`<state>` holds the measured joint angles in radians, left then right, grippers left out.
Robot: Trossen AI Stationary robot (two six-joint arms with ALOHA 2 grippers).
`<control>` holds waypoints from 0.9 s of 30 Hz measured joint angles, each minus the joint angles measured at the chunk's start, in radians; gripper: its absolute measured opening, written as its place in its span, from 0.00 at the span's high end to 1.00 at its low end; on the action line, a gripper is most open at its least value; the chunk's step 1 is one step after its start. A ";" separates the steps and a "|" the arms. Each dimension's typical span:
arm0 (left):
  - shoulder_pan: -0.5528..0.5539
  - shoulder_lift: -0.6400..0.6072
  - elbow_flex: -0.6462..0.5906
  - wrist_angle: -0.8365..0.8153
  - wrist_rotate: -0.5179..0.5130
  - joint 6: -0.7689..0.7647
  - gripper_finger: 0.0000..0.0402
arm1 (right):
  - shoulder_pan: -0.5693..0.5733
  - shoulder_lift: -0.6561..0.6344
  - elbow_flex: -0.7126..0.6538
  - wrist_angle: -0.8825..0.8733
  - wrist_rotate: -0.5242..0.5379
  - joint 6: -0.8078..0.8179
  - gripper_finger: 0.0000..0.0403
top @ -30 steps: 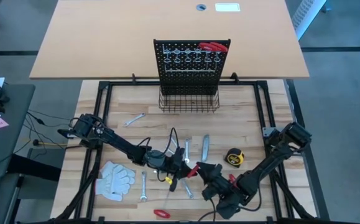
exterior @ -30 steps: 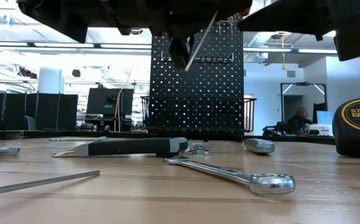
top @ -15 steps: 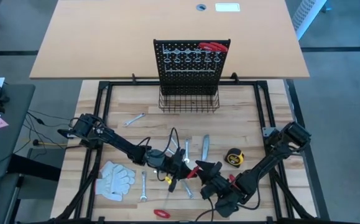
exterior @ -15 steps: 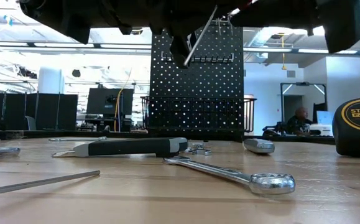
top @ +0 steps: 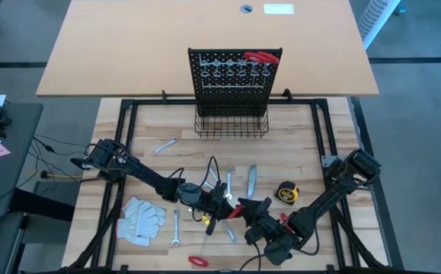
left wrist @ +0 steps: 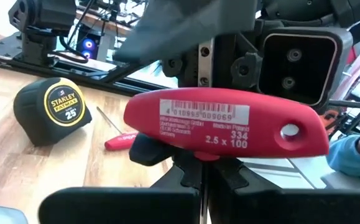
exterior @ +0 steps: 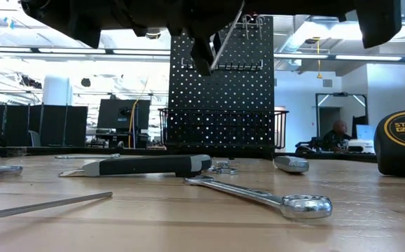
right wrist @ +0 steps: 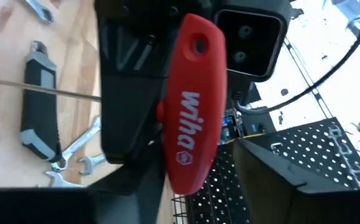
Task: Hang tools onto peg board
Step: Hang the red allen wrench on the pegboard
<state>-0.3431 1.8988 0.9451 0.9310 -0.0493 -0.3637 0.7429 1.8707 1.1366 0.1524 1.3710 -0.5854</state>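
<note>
Red-handled T-handle hex key (left wrist: 226,121): you have it lifted off the table near the front centre, at about 6 o'clock from the peg board; the handle reads "wiha" in the right wrist view (right wrist: 189,106) and its thin steel shaft angles up against the board in the low view (exterior: 226,38).
Left end effector (top: 222,199): closed on the red-handled T-handle hex key, clamping it just below the handle.
Right end effector (top: 244,206): right against the same handle, facing the left one; you cannot tell from these views whether its fingers have closed on it.
Peg board (top: 234,72): upright at 12 o'clock on the table, black and perforated, with silver wrenches hung in rows, a red-handled tool on its top right hooks, and a wire basket (top: 232,125) along its base.
Tape measure (top: 286,193): yellow and black, at 3 o'clock from the two end effectors.
Utility knife (top: 251,180): grey, lying between the tape measure and the end effectors.
Loose wrenches: one at 10 o'clock (top: 164,145), another at 8 o'clock (top: 176,227), beside the white gloves (top: 141,219).
Red screwdriver (top: 197,260): on the table's front edge, at 6 o'clock.
</note>
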 joint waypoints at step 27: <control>0.090 -0.257 0.000 -0.645 0.007 0.333 0.73 | -0.006 -0.180 0.002 -0.160 -0.066 0.341 0.86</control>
<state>-0.2528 1.6415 0.9451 0.2859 -0.0418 -0.0307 0.7372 1.6904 1.1385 -0.0076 1.3048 -0.2447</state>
